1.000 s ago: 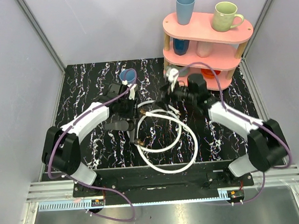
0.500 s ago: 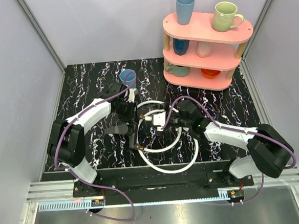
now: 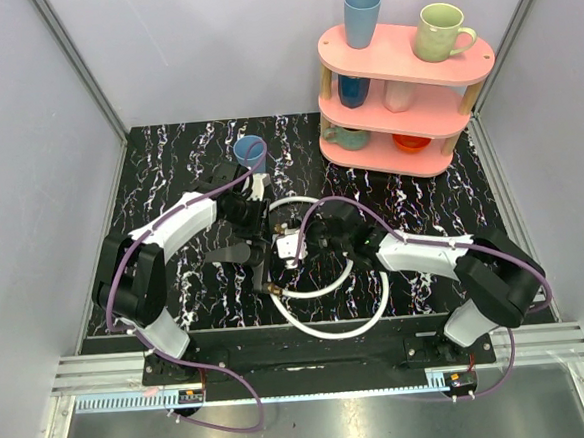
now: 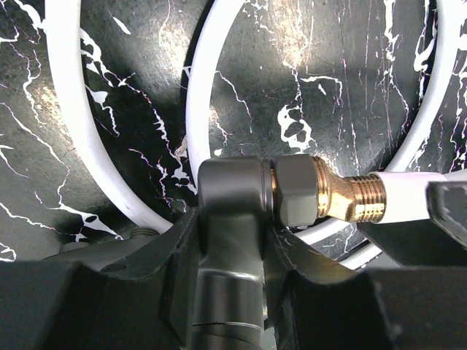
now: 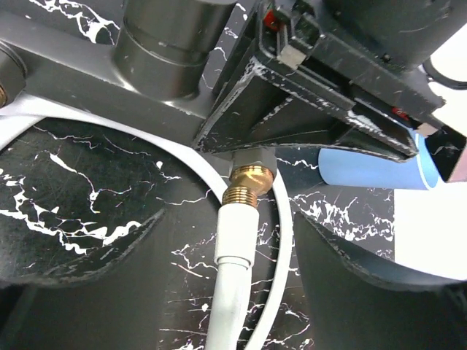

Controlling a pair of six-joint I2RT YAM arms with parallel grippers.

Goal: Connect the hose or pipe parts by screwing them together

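black pipe part | left gripper (image 3: 257, 243) clamps it | right gripper (image 5: 232, 251) reaches leftward, astride hose (image 5: 225, 313)

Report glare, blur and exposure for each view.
Top external: evenly lit, sharp throughout. Left wrist: brass fitting crisp with bright glints, foreground very dark. Right wrist: white hose sharp at centre, right edge blown out white.
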